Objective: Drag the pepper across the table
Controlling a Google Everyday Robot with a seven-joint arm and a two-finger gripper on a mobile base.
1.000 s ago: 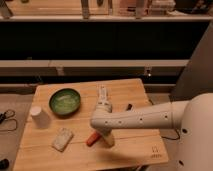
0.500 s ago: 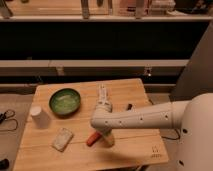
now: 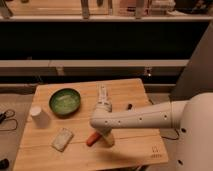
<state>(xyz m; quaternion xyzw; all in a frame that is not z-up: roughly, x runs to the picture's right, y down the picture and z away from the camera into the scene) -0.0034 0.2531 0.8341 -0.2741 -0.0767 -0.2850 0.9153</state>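
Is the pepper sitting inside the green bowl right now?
No, the pepper lies on the table beside the gripper, well apart from the green bowl.

Tabletop (image 3: 125, 90): light wood, plank lines, small dark logo (image 3: 155, 151) at near right corner. Pepper (image 3: 93, 139): orange-red, near centre. Bowl (image 3: 65, 101), far left: green, darker rim, paler speckled inside. Cup (image 3: 38, 114), left edge: white. Flat packet (image 3: 62, 139), near left: pale grey-white, faint mottling. Tube (image 3: 103, 95), centre: white. Small stick (image 3: 129, 106), right of centre: black. Claw (image 3: 106, 138), beside pepper: cream-white. Arm (image 3: 140, 118): white, row of small dark dots.
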